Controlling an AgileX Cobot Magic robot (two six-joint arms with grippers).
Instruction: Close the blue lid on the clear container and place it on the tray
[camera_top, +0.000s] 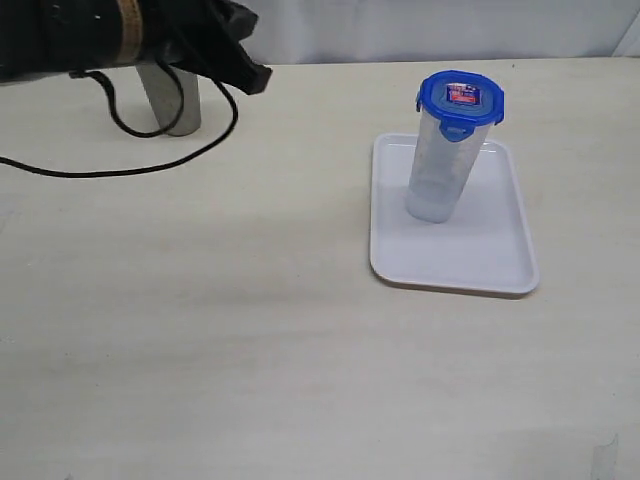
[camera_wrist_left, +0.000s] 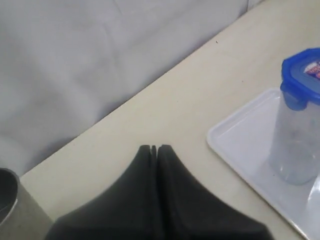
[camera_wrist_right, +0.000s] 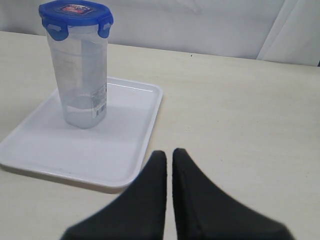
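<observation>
Lidded container (camera_top: 438, 170) upright on the tray (camera_top: 500, 270), right of centre in the exterior view; both claws empty.

One grey cup (camera_top: 172, 100) stands on the table (camera_top: 250, 330) at upper left, partly hidden behind the left arm (camera_top: 100, 35). One black cable (camera_top: 75, 175) loops over the table just below the cup. Both lie well apart from the tray. There is one tray, one clear container standing in its upper half, and one blue lid (camera_top: 460, 95) seated on the container's rim. The left claw (camera_top: 255, 75) hangs at upper left above the table, fingers pressed together, gripping nothing. The right claw (camera_wrist_right: 169, 154), visible only in its wrist view, has its fingers together but for a thin slit, gripping nothing, over bare table near the tray's edge.
</observation>
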